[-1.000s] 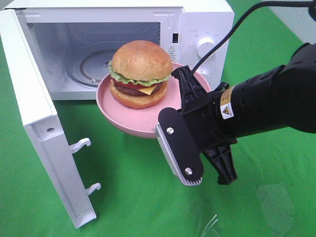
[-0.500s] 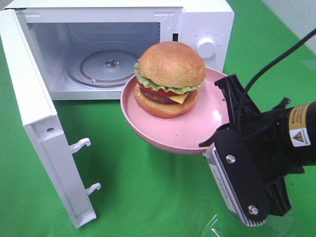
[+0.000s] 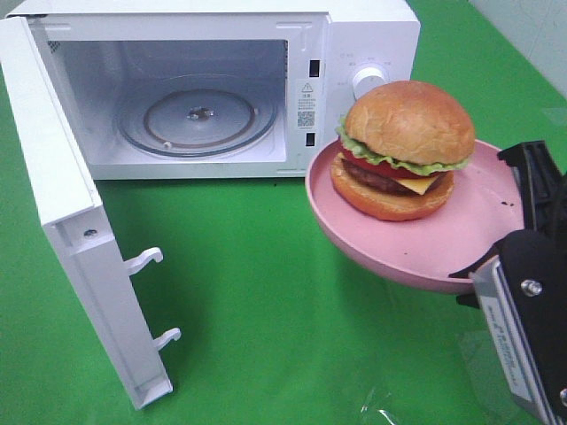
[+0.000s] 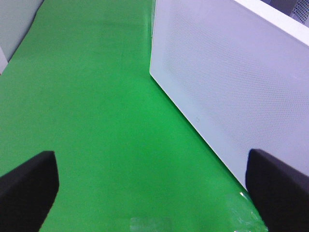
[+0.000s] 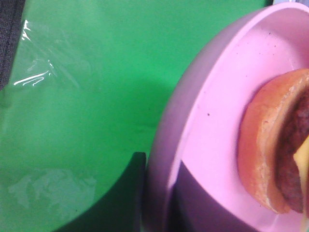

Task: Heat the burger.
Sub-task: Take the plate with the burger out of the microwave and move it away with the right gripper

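While the microwave (image 3: pixel 221 88) stands with its door (image 3: pixel 71 212) swung fully wide, the burger (image 3: pixel 403 146) sits outside it, carried on a pink plate (image 3: pixel 416 248) held in the air in front of the control panel. The burger has a glossy, domed golden-brown bun, a frilly green lettuce edge, a red tomato layer, a dark patty and a yellow cheese corner; it is narrower than the plate and rests toward the plate's far side. The plate is a smooth, matt, shallow round dish with a raised rim.

Right gripper (image 3: pixel 509 266): black, with a ribbed grey pad on its flat outer finger. Its jaws are nearly together, pinching the plate's near rim; the wrist view shows one dark finger (image 5: pixel 120 198) under the rim (image 5: pixel 166 159) and a shadowed one over it.

Left gripper (image 4: pixel 154 191): jaws spread as wide as they go, nothing between them. Its two black fingertips (image 4: pixel 29 188) frame bare green cloth (image 4: pixel 96 96), with the microwave's white, finely perforated side panel (image 4: pixel 227 82) close by.

Microwave interior: white walls, a round clear glass turntable (image 3: pixel 195 115) with concentric ridges, nothing on it. A round white dial (image 3: pixel 368 81) sits on the panel. Two white hooked latches (image 3: pixel 146 259) project from the door's edge. Crinkled clear film (image 3: pixel 381 407) lies on the cloth near the front.
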`<state>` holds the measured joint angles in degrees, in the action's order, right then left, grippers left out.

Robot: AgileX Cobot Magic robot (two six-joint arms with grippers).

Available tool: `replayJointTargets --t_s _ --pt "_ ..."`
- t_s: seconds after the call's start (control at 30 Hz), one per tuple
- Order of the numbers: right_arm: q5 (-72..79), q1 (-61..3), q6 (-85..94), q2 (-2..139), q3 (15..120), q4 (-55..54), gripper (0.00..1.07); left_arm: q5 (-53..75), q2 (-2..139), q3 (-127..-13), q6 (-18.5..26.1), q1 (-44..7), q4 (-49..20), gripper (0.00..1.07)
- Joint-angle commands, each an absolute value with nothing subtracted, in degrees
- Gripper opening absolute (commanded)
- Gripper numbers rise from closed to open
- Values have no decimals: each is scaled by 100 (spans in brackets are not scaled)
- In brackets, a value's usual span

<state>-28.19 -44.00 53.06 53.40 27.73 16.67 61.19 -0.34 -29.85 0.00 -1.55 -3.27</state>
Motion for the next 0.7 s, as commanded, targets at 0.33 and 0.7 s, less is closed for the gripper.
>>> replayJointTargets --t_s 0.33,0.7 --pt "-3776 -4400 3799 4750 2830 2836 0 6125 -46 -2968 0 -149 -315 98" --pt "-4561 -4400 1707 4750 2830 3867 0 6125 -46 -2968 0 -149 -315 98"
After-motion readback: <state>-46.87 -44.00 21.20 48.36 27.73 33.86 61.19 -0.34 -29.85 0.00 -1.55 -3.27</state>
